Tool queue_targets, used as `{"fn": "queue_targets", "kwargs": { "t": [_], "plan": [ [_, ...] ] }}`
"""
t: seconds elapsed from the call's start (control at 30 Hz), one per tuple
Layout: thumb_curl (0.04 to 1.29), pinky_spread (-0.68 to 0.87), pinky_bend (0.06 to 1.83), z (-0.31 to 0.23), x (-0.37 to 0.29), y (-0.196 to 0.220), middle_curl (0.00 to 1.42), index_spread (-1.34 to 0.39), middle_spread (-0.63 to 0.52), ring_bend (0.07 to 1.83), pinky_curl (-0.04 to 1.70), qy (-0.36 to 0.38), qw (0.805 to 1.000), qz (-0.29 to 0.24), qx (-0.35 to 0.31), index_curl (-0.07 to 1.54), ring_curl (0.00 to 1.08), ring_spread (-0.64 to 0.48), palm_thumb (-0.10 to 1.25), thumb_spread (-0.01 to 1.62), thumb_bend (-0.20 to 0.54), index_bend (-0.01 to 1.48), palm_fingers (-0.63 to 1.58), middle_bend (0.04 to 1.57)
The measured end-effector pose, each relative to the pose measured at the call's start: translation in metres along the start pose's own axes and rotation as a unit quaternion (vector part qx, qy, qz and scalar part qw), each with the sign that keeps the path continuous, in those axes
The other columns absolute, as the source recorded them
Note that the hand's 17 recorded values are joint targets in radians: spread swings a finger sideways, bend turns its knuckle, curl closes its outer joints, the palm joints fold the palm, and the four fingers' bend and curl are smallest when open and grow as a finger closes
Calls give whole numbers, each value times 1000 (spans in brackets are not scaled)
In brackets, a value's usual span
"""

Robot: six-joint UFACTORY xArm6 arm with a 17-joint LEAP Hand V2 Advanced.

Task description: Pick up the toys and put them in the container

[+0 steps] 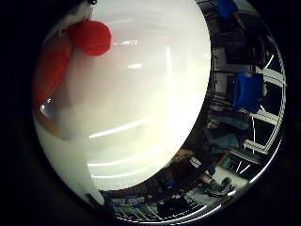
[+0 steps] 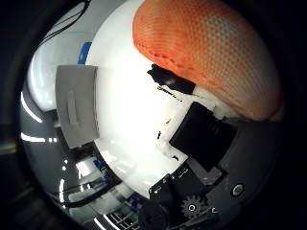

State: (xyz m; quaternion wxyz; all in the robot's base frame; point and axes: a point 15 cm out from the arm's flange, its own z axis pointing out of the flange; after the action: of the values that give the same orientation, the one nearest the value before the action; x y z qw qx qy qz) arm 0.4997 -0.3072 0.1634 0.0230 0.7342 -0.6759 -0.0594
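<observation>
Over the white table (image 1: pixel 141 117), I judge my hand's (image 2: pixel 201 143) fingers grip the orange toy (image 2: pixel 211 52), the grey container (image 2: pixel 79 105) nearby awaiting it.

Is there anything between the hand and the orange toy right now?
Nothing visible. The orange toy fills much of the thumb-side view, right against the hand, above the white table. The container is visible in the thumb-side view.

White table (image 1: pixel 141 94), blue chair (image 1: pixel 248 90) beyond its edge.
</observation>
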Motion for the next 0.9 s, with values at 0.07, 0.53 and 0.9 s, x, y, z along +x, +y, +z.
{"fn": "queue_targets", "kwargs": {
  "t": [0.07, 0.53, 0.9],
  "plan": [
    [405, -261, 1355, -5, -6, 4, 896, -355, -264, 1312, 712, -5, 1000, -1, -7, 796, 703, -258, 940, 1153, 6, 956, 1103, 1131],
    [519, -194, 1351, -104, -86, 72, 953, -291, -214, 1346, 854, -44, 996, -11, -76, 921, 782, -237, 1054, 1174, -7, 1007, 1057, 1195],
    [546, -203, 1291, -220, -189, 107, 954, -293, -206, 1342, 934, -9, 997, -75, -35, 951, 797, -235, 1044, 1199, -10, 986, 1062, 1192]
  ]
}}
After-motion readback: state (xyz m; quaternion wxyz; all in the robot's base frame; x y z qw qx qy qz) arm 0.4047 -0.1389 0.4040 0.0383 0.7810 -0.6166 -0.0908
